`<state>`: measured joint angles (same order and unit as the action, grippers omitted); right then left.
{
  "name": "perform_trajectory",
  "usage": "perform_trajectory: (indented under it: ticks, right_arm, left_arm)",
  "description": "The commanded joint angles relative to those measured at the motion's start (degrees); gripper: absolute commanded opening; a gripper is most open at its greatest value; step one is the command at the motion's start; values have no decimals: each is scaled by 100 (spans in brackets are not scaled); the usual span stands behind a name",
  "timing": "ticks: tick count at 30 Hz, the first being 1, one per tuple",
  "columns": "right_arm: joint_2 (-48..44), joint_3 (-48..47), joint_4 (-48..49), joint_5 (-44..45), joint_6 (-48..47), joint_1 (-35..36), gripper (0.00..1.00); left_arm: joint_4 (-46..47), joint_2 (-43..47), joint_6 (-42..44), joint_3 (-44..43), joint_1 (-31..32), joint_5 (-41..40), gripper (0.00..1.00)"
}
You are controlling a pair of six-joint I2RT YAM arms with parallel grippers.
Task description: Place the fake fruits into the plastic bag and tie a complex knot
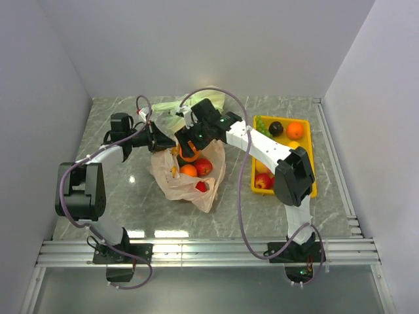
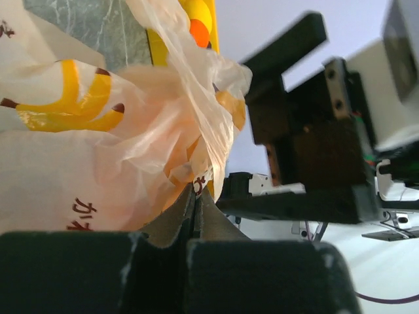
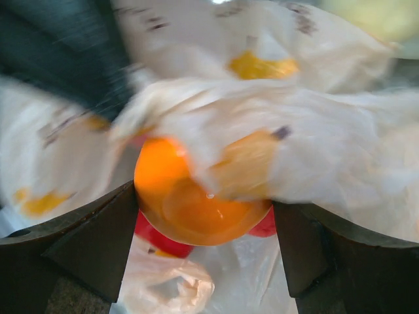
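One orange (image 3: 190, 196) is clamped by the right gripper (image 3: 204, 210) at the bag (image 1: 173, 186) mouth, mid-frame, pocket just below; the rim is pinched tight by the left gripper (image 2: 195, 204)

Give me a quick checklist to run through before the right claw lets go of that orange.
1. Left claw pinching the bag edge: ok.
2. Orange gripped in right claw: ok.
3. Orange above the bag's mouth: ok, top view.
4. Mouth open under it: cannot tell; a plastic fold drapes over the orange.
5. Apple already inside the bag: ok.
6. Tray emptied: not ok, fruit left in it.
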<state>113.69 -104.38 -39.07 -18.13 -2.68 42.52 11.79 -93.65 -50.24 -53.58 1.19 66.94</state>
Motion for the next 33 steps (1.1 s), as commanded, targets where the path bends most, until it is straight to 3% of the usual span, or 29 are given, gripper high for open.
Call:
perform_trajectory:
  ticks: [1, 2, 4, 8, 12, 16, 22, 28, 33]
  right_arm:
    - [48, -145, 663, 932, 259, 54, 64]
    - [31, -31, 725, 986, 259, 46, 82]
    - [-249, 452, 1074, 969, 407, 46, 96]
    - [-1128, 1348, 1630, 366, 505, 37, 99]
    - [-1858, 1394, 1237, -374, 330, -172, 100]
    - [-2088, 1447, 1174, -850, 452, -981, 99]
    - [-1026, 832, 998, -1447, 794, -2273, 89]
    - [-94, 331, 1016, -1895, 1111, -2354, 71]
    - [224, 523, 1261, -1703, 962, -2170, 66]
  left_arm:
    - [25, -101, 120, -301, -14, 250, 1]
    - [25, -119, 128, -337, -14, 258, 2]
    - [-28, -197, 154, -433, -22, 276, 3]
    - [-115, -330, 225, -521, -40, 258, 4]
    - [-212, -452, 313, -653, -40, 250, 6]
    - [-519, -479, 646, -838, -40, 267, 6]
    - [-1161, -576, 1349, -1084, -40, 372, 7]
    - [-2047, -629, 2149, -1391, -40, 426, 6]
    - [-2103, -629, 2256, -1383, -40, 417, 6]
